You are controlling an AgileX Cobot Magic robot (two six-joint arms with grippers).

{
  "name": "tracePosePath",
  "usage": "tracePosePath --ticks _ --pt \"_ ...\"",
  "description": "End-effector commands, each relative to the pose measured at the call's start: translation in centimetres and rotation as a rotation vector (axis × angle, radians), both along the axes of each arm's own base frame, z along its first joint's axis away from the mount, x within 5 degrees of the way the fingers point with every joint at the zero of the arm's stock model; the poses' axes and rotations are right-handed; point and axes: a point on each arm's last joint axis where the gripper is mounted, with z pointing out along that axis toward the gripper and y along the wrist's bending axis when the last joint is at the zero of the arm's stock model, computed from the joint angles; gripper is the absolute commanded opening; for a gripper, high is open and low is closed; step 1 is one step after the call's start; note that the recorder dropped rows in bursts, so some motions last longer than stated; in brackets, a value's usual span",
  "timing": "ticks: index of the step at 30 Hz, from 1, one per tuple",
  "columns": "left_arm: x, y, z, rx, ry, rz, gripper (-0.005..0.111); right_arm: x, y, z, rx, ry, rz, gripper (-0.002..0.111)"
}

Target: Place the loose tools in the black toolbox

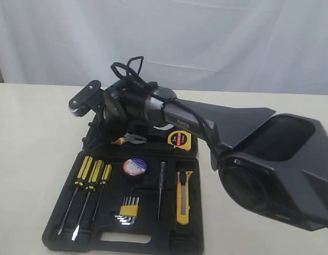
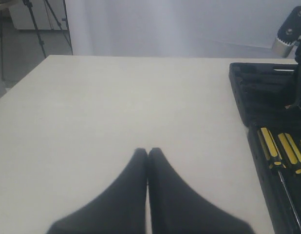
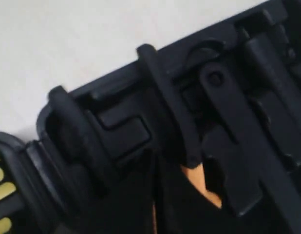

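Observation:
The black toolbox (image 1: 158, 236) lies open on the table. The orange-handled pliers (image 1: 130, 139) and the yellow tape measure (image 1: 179, 140) sit in its far half. In the near half lie the tape roll (image 1: 135, 167) and the yellow utility knife (image 1: 183, 197). My right arm (image 1: 174, 114) reaches across over the far half. In the right wrist view my right gripper (image 3: 154, 163) is shut, down in the moulded recesses, with an orange pliers handle (image 3: 201, 183) showing right beside one finger. My left gripper (image 2: 148, 152) is shut and empty over bare table, left of the toolbox (image 2: 267, 92).
Yellow-and-black screwdrivers (image 1: 91, 178) and yellow-clipped hex keys (image 1: 128, 210) are seated in the near half, along with a thin dark tool (image 1: 161, 188). A white curtain (image 1: 217, 37) hangs behind the table. A tripod (image 2: 36, 19) stands beyond the table's corner.

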Motion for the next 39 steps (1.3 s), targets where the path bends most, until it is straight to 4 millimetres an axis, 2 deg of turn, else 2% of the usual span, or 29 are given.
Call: tracePosePath --ticks 1,11,20,25,32,35,39 --pt "0.0 -0.1 0.0 -0.011 -0.009 -0.005 0.000 -0.2 -1.0 -0.3 -0.052 0.049 -0.048 -0.001" --pt "0.0 -0.1 0.0 -0.011 -0.009 -0.005 0.000 0.4 -0.2 2.1 0.029 -0.088 -0.013 -0.001" --pt "0.0 -0.1 0.0 -0.011 -0.009 -0.005 0.000 0.3 0.6 2.9 0.106 -0.101 0.039 -0.001" --pt "0.0 -0.1 0.0 -0.011 -0.009 -0.005 0.000 0.5 0.8 1.4 0.127 -0.091 0.034 -0.001" --pt "0.0 -0.1 0.0 -0.011 -0.009 -0.005 0.000 0.2 0.4 -2.4 0.080 0.028 0.015 -0.001" --pt "0.0 -0.1 0.0 -0.011 -0.009 -0.005 0.000 0.1 -0.4 -2.7 0.046 0.071 -0.003 -0.001" --pt "0.0 -0.1 0.0 -0.011 -0.009 -0.005 0.000 0.0 -2.0 -2.1 -0.013 0.109 -0.023 -0.001"
